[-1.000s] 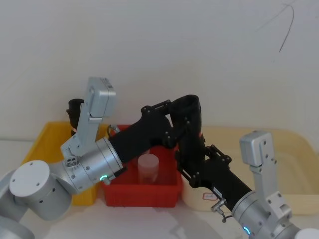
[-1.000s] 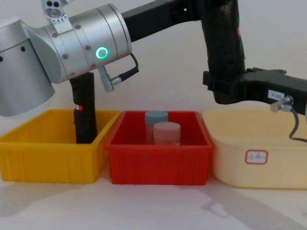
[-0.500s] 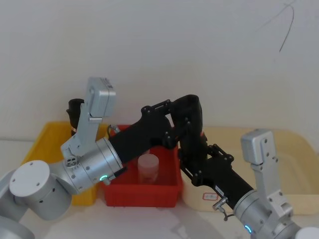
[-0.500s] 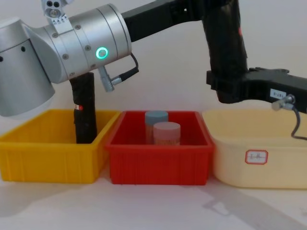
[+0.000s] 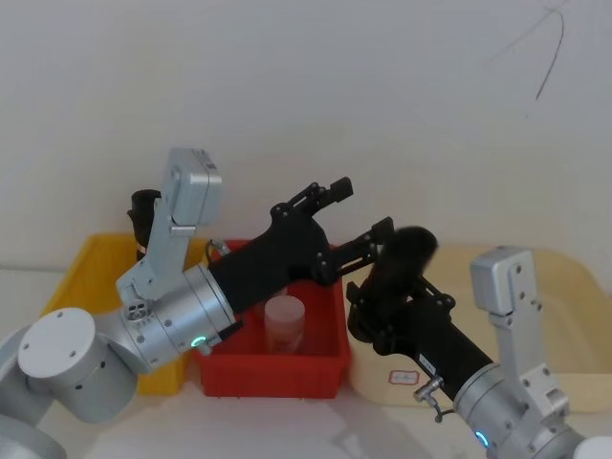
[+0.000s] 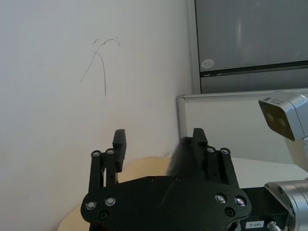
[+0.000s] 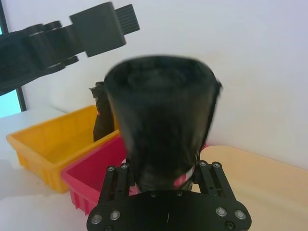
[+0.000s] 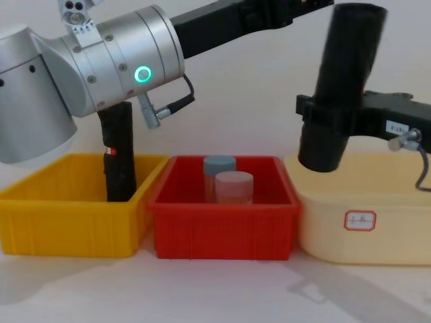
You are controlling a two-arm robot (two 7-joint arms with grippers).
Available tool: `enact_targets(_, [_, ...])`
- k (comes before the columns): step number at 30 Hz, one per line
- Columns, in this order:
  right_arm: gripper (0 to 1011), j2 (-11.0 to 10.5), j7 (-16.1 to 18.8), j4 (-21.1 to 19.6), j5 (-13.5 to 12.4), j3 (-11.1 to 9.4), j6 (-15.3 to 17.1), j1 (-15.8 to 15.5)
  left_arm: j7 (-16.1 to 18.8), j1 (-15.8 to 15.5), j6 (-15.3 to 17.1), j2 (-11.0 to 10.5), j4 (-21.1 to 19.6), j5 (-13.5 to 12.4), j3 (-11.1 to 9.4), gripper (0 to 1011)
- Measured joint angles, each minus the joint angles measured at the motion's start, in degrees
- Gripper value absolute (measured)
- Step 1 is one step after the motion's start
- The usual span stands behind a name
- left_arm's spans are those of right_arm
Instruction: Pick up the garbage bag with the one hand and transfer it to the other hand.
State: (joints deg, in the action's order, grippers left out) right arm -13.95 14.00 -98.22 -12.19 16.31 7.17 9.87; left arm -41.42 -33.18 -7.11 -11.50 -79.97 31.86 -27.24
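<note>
One garbage bag [image 8: 340,87], tilted, is clamped near its lower end by the right gripper [image 5: 387,298]. The left gripper [image 5: 359,210] beside it is spread wide, one finger just beside the bag's blurred top. Below them are three bins: a yellow bin [image 8: 67,229] holding one other black roll [image 8: 120,148] with its foot hidden, a red bin [image 8: 222,229] holding two jars [image 8: 234,185], and a cream bin [image 8: 363,202].

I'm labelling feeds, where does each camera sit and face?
Head: high, looking down on the red bin; both arms show.
Chest: low, facing across that bin; right gripper holds the garbage bag.
Left wrist: along the open left gripper toward the wall.
Right wrist: along its gripper, bag close.
Head and chest share the bag.
</note>
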Motion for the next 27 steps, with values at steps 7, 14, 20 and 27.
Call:
enact_targets(7, [611,-0.13,-0.45,-0.14,-0.26,-0.74,0.2,-0.26,0.0,0.0,0.0,0.0,0.01,0.0,-0.01,981])
enact_targets(14, [611,-0.02,-1.31,0.2,-0.58,-2.16,0.74,-0.24,0.0,0.0,0.0,0.0,0.01,0.0,-0.01,1001])
enact_targets(20, [611,0.52,-2.27,1.48,-0.81,-3.62,1.2,0.57,0.0,0.0,0.0,0.0,0.01,0.0,-0.01,1001])
enact_targets(27, [611,1.33,-3.72,4.42,-0.82,-5.25,1.41,2.78,0.0,0.0,0.01,0.0,0.01,0.0,-0.01,1001])
